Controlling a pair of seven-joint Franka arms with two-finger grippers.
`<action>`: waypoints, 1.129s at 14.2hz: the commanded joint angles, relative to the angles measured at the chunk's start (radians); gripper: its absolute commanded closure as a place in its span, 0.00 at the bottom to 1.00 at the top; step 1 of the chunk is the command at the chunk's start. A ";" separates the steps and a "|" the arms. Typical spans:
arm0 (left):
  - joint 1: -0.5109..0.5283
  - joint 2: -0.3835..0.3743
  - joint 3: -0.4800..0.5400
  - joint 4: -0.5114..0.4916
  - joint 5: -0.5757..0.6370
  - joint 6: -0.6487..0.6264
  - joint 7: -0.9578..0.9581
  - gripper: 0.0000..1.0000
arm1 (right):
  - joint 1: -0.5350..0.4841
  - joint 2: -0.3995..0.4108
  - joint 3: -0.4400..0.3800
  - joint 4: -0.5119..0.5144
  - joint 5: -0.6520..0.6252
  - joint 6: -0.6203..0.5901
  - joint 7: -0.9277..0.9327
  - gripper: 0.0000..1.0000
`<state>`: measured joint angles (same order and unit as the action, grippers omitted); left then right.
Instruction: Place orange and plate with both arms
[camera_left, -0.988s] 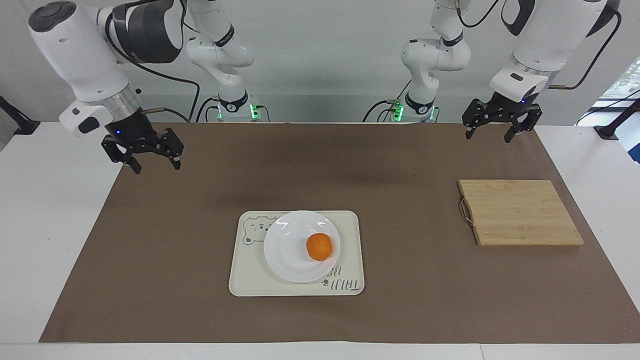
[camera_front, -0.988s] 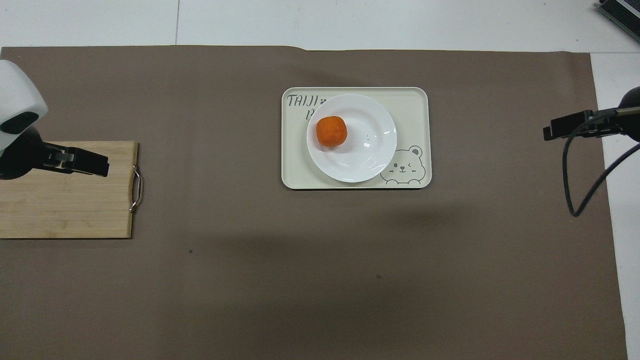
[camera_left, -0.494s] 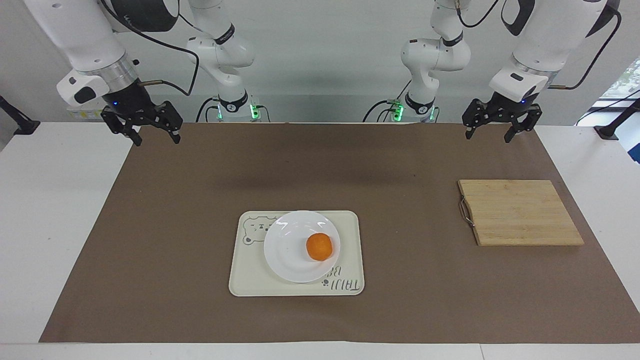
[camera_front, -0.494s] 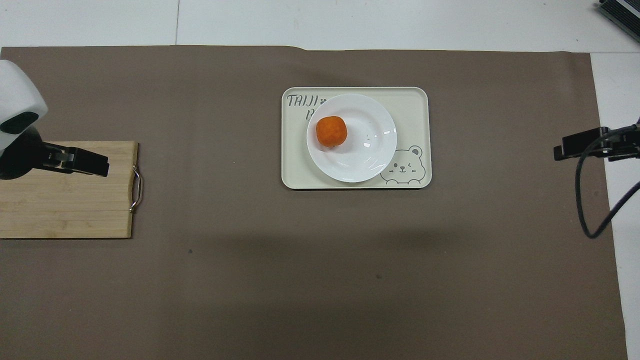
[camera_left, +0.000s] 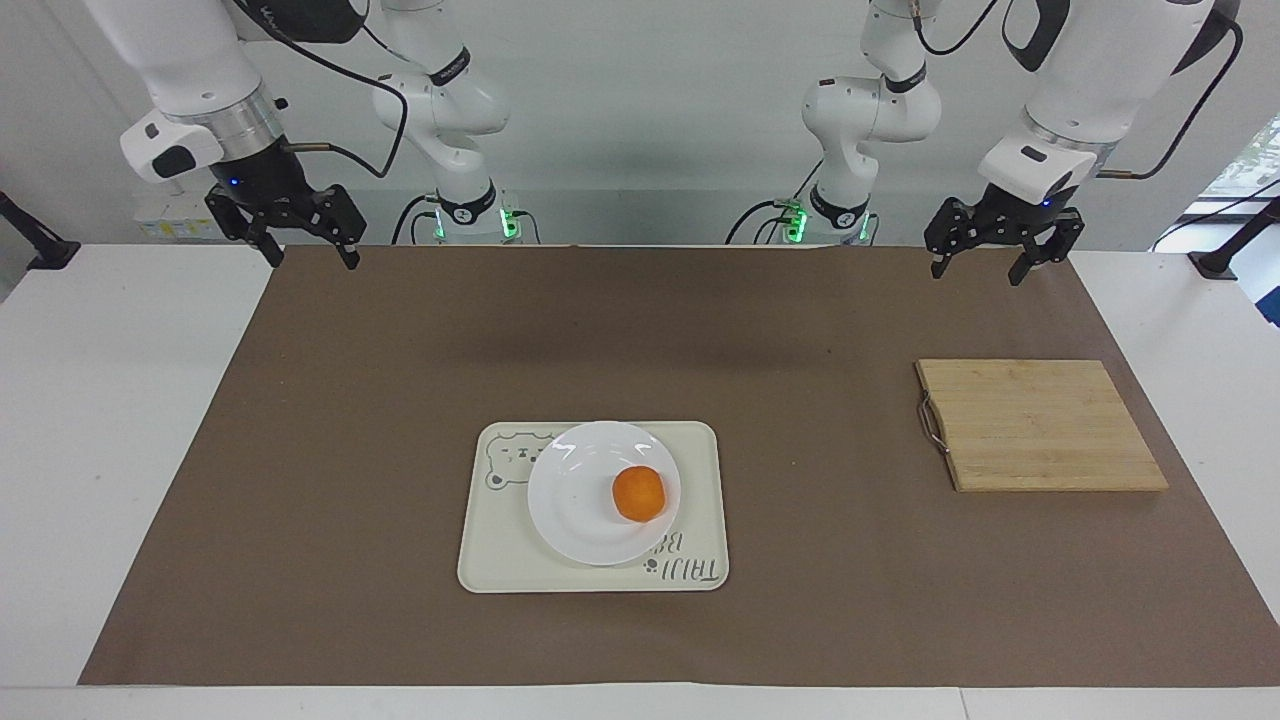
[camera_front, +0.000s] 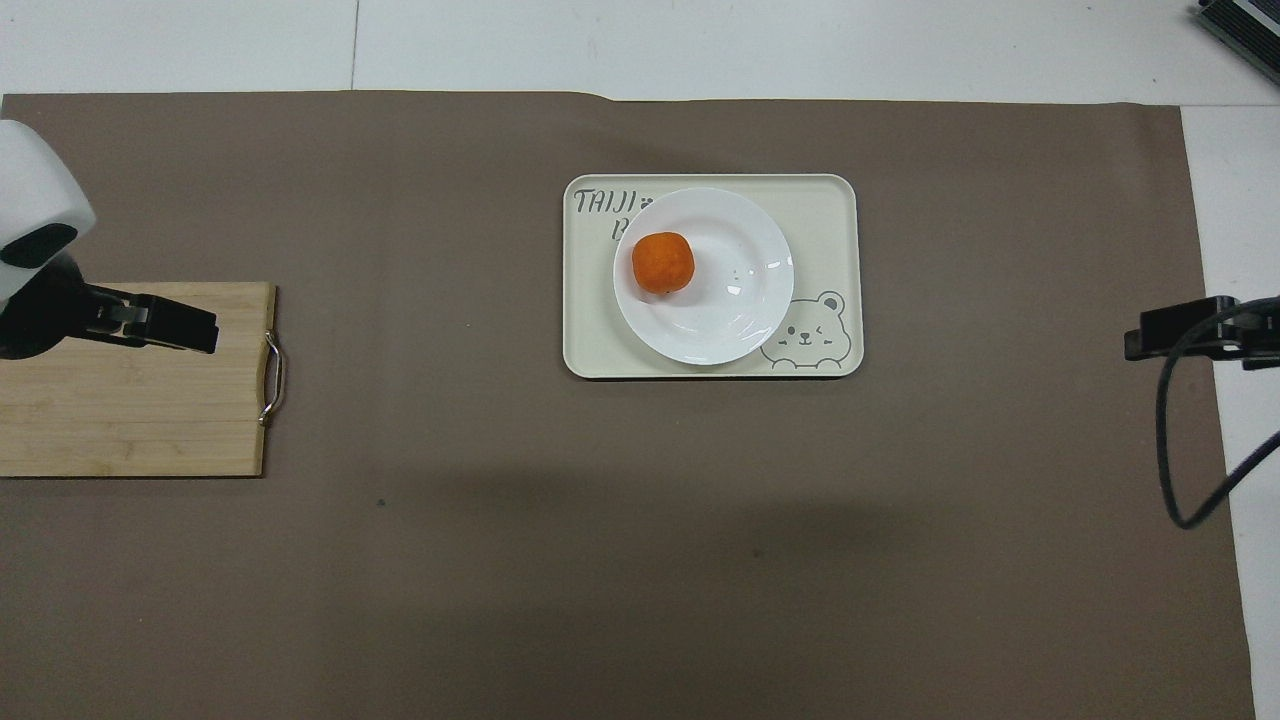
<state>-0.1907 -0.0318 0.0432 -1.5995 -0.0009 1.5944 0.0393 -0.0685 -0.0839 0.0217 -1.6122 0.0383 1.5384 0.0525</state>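
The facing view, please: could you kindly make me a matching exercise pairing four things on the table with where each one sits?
Things:
1. orange
2. plate
3. bear tray
4. bamboo cutting board

Places:
A. directly on the brown mat, toward the left arm's end
B. on the plate
C. on the brown mat, mid-table
D. on the bear tray

Pairs: 1-B, 2-D, 3-C, 4-A

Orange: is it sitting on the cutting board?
No, the orange rests on the white plate, which sits on the cream tray; the cutting board lies bare toward the left arm's end.
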 joint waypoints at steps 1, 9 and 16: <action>0.013 -0.023 -0.006 -0.022 -0.013 -0.004 -0.007 0.00 | -0.001 -0.056 0.012 -0.045 -0.029 -0.030 0.032 0.00; 0.013 -0.023 -0.006 -0.022 -0.013 -0.004 -0.007 0.00 | 0.068 -0.010 -0.064 0.009 -0.032 -0.018 0.017 0.00; 0.013 -0.023 -0.005 -0.022 -0.013 -0.004 -0.007 0.00 | 0.130 -0.011 -0.144 0.000 -0.018 -0.027 0.023 0.00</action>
<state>-0.1907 -0.0318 0.0432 -1.5995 -0.0009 1.5944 0.0393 0.0475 -0.0832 -0.1171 -1.6002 0.0376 1.5129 0.0550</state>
